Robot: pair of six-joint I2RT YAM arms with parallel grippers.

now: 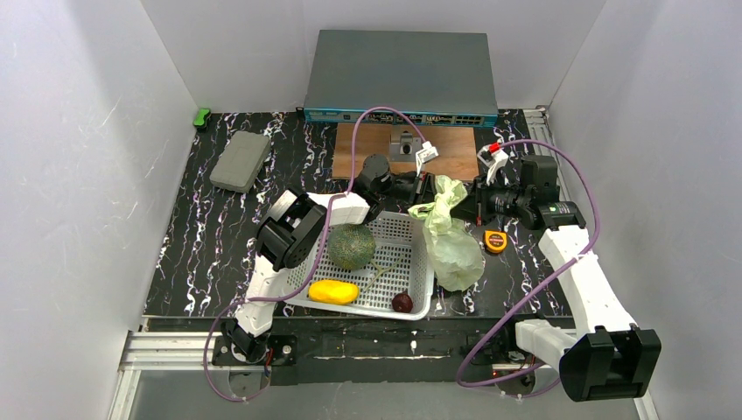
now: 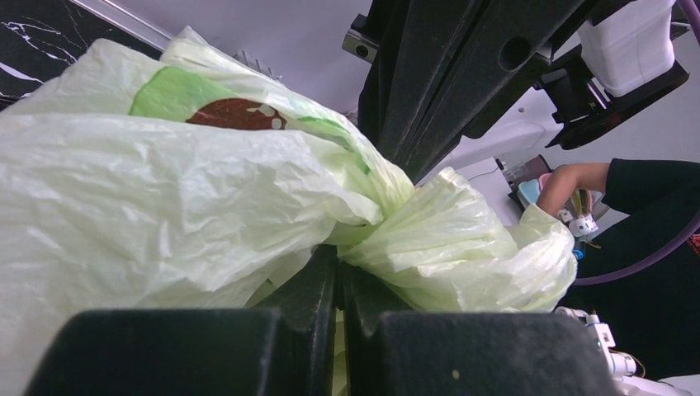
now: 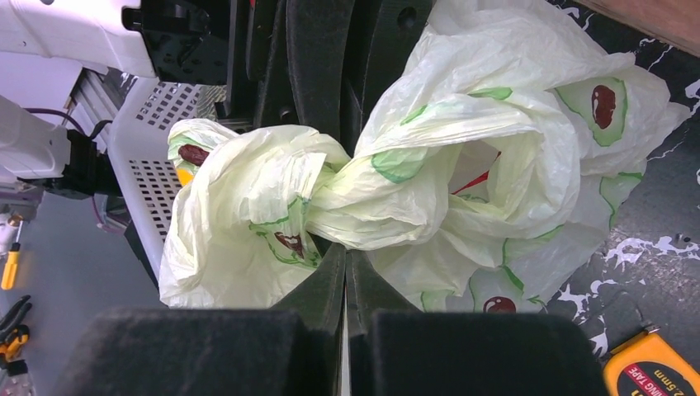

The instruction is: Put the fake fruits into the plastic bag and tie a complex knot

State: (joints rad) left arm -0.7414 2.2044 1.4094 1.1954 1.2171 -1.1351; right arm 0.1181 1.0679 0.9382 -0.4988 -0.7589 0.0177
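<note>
The pale-green plastic bag with avocado prints lies right of the white basket, its top twisted upward. My left gripper is shut on the twisted bag neck, fingertips pinching plastic. My right gripper is shut on the bag's neck from the other side. The green melon, yellow mango and dark red plum lie in the basket. What the bag holds is hidden. The grapes, the banana and the red fruit are not in view.
A yellow tape measure lies right of the bag, also in the right wrist view. A grey network switch and a wooden board are at the back. A grey block lies at the back left.
</note>
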